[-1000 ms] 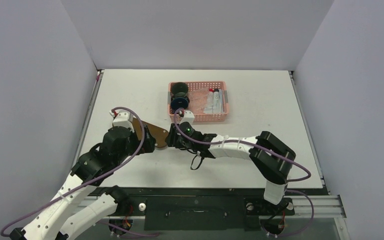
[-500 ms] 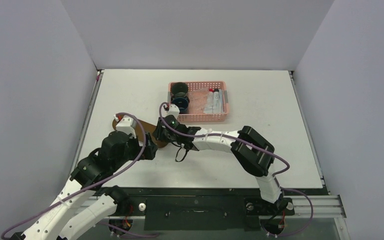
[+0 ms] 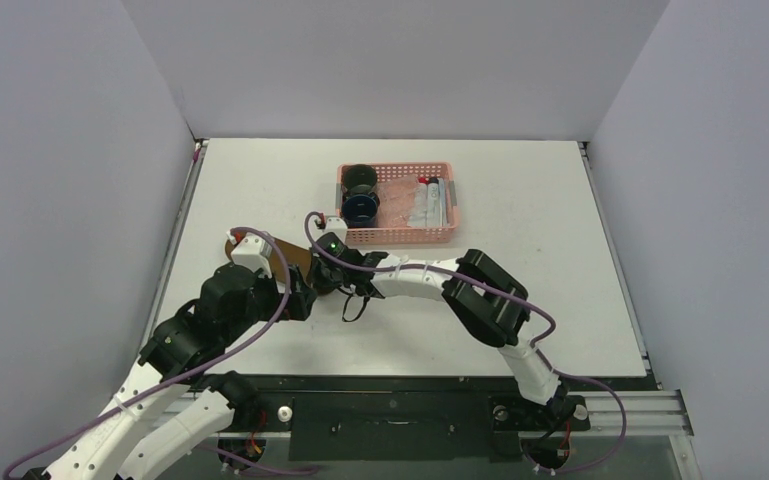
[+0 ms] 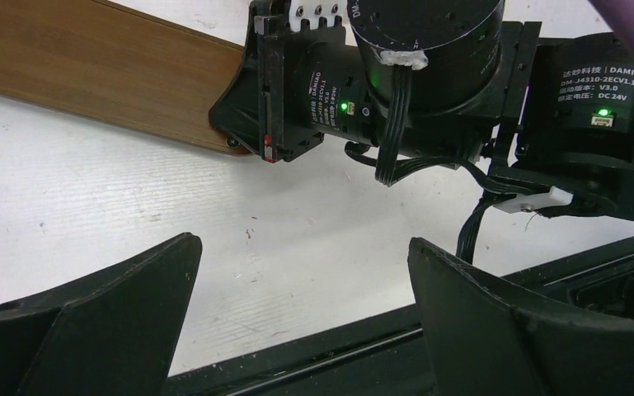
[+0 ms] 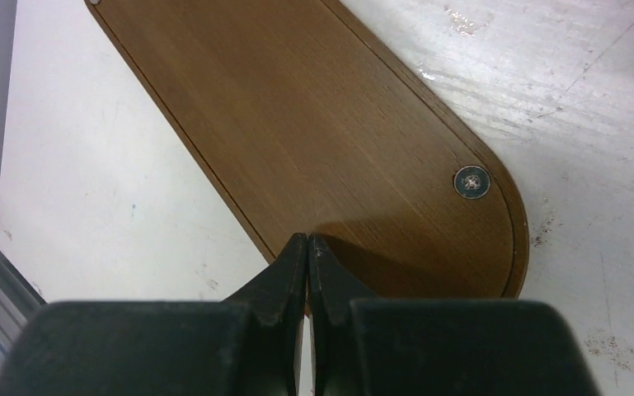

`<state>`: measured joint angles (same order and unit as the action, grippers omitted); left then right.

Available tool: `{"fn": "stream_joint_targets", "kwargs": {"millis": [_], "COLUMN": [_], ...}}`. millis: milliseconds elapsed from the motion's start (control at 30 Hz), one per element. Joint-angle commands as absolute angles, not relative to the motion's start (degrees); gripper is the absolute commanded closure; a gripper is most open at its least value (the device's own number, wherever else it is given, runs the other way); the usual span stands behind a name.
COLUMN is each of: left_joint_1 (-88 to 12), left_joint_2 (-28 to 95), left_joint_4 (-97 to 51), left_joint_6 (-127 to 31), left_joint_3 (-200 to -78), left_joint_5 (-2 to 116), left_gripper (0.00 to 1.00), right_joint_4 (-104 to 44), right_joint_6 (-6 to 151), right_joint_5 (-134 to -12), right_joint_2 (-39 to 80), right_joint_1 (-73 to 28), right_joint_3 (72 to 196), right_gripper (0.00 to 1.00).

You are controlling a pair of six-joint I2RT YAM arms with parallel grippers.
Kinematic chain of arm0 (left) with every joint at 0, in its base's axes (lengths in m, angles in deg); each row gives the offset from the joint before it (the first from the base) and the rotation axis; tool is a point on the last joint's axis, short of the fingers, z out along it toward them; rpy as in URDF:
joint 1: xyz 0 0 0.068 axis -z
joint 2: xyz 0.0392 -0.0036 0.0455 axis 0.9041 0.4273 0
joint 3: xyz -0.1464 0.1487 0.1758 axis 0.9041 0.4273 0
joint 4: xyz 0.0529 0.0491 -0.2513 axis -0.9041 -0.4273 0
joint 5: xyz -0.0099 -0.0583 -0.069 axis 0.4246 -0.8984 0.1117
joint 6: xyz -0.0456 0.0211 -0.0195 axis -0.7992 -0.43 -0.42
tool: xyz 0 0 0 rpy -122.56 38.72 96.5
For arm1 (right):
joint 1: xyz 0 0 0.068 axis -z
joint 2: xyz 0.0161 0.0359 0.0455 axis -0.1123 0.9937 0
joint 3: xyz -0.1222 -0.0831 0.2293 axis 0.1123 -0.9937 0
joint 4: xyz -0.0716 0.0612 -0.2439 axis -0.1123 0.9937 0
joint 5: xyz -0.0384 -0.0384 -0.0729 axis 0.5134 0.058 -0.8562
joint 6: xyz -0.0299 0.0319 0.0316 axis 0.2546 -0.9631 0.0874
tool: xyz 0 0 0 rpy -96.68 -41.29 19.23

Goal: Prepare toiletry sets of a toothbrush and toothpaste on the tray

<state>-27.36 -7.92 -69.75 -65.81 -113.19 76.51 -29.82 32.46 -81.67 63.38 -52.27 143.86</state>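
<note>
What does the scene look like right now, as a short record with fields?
tray: brown board flat on the table, visible part bare
right gripper: shut, tips at the tray's edge
left gripper: open, above the table beside the tray
basket: pink, beyond the tray, holding white tubes and dark round items

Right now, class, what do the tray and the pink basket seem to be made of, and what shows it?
The tray: wood or wood-look veneer, matte brown, with fine straight grain lines. The pink basket: probably moulded plastic, its walls a regular perforated grid.
</note>
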Motion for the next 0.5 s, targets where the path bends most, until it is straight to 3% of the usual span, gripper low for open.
{"fn": "stream_joint_targets", "kwargs": {"millis": [0, 467], "left_joint_1": [-27.6, -27.6], "left_joint_2": [-8.3, -8.3], "left_joint_4": [-66.9, -66.8], "left_joint_6": [-65.1, -65.3], "left_joint_3": [-113.1, -113.0], "left_joint_5": [76.1, 76.7], "left_gripper": [0.03, 0.04], "right_joint_4": [-27.8, -27.6], "right_joint_6": [34.6, 37.0], "right_joint_5": [-79.1, -78.1], "right_joint_2": [63.8, 59.3], "right_joint_1": [-53.0, -53.5], "right_joint_3": [146.3, 137.2], "right_gripper": [1.00, 1.00]}}
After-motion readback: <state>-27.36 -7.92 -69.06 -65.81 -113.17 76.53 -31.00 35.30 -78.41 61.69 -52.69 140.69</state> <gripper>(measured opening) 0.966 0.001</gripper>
